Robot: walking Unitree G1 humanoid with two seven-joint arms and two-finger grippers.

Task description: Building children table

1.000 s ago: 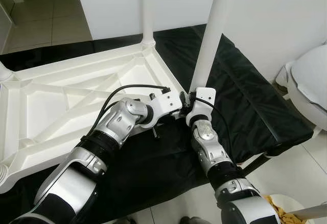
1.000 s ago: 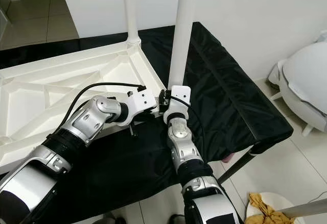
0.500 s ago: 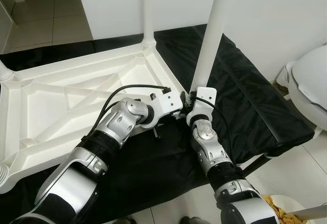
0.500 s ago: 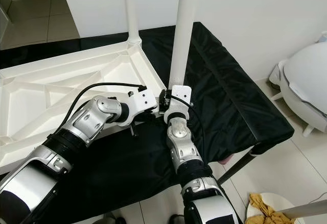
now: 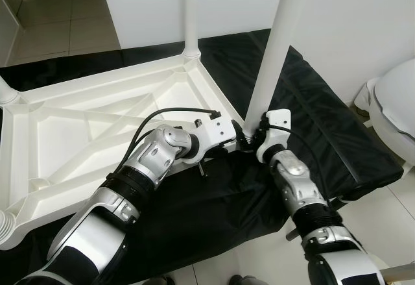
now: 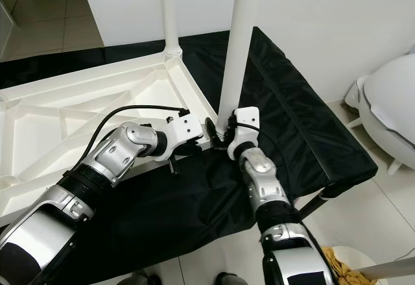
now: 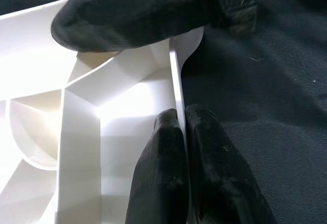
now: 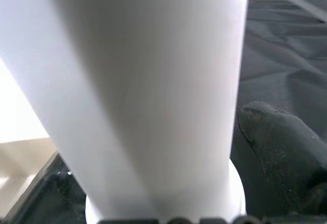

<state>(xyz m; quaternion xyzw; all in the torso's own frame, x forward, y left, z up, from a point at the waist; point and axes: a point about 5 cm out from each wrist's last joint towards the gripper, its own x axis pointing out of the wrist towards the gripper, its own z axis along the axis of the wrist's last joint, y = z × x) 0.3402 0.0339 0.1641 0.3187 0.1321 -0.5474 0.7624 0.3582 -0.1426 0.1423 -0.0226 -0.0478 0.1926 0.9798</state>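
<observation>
A white plastic table top [image 5: 78,129] lies upside down on a black cloth [image 5: 311,123]. One white leg [image 5: 190,12] stands at its far corner. A second white leg [image 5: 275,51] rises from the near right corner. My right gripper [image 5: 256,139] is open around the base of that leg; one black finger [image 8: 276,147] lies against the leg [image 8: 143,91] in the right wrist view. My left gripper [image 5: 237,143] reaches the same corner and is shut on the thin rim wall [image 7: 175,86], its fingers [image 7: 158,152] pinching it from both sides.
The cloth-covered platform ends in a drop to the tiled floor at the right [image 5: 382,174] and near me. A white rounded fixture [image 5: 397,103] stands on the right. A third leg stub [image 5: 5,91] sits at the left edge. Yellow cloth [image 6: 337,259] lies low right.
My right wrist and forearm have swung to the right around the leg's base, and the leg stands slightly further right. The left gripper keeps its hold on the rim.
</observation>
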